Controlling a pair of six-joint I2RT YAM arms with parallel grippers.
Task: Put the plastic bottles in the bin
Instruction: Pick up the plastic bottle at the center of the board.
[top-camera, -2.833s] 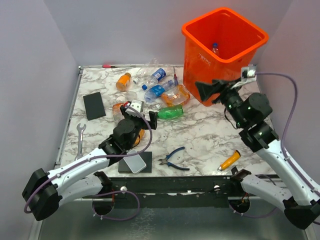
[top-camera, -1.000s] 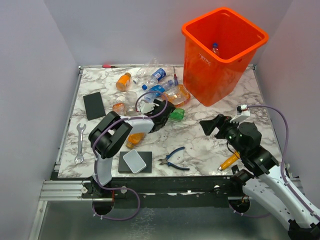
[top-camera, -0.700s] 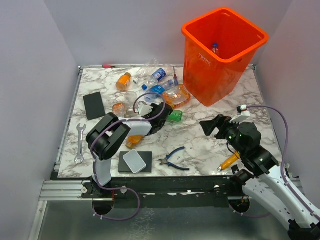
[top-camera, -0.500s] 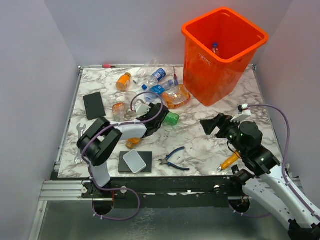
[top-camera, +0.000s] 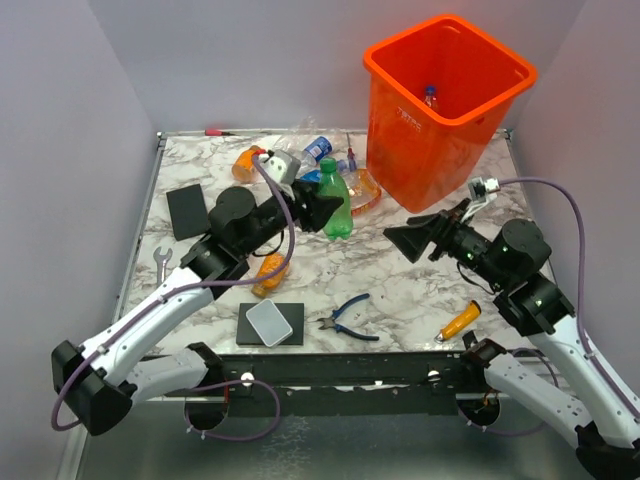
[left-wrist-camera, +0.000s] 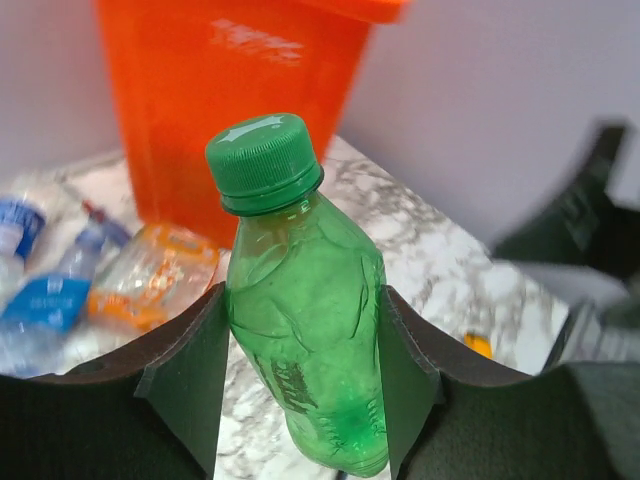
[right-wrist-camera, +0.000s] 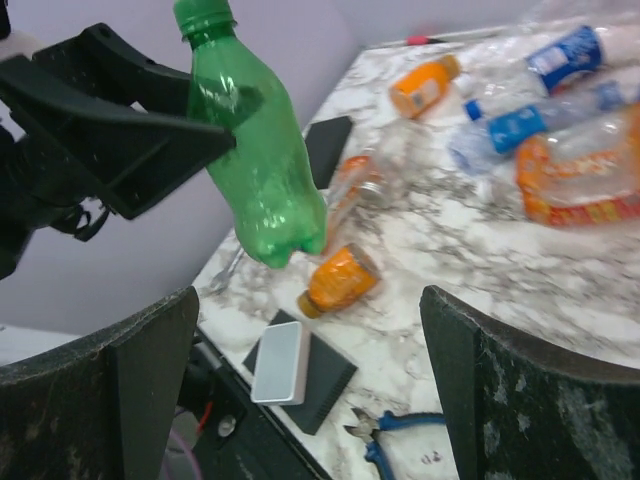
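Note:
My left gripper (top-camera: 322, 208) is shut on a green plastic bottle (top-camera: 337, 200) and holds it upright, cap up, above the table left of the orange bin (top-camera: 445, 110). In the left wrist view both pads press the green bottle (left-wrist-camera: 300, 300), with the bin (left-wrist-camera: 220, 90) behind it. A bottle (top-camera: 430, 97) lies inside the bin. More bottles lie at the back left: an orange one (top-camera: 246, 163), a blue-labelled one (top-camera: 316, 148) and a crushed orange one (top-camera: 362, 190). Another orange bottle (top-camera: 268, 275) lies nearer. My right gripper (top-camera: 405, 240) stands open and empty, facing the green bottle (right-wrist-camera: 255, 160).
Blue-handled pliers (top-camera: 348, 318) and an orange-handled screwdriver (top-camera: 458, 322) lie near the front edge. A black block with a white box (top-camera: 270, 323) sits front left. A wrench (top-camera: 160, 270) and a black pad (top-camera: 188, 210) lie along the left side.
My left gripper closed on the green bottle and raised it off the table, turning it upright. My right gripper shifted slightly down.

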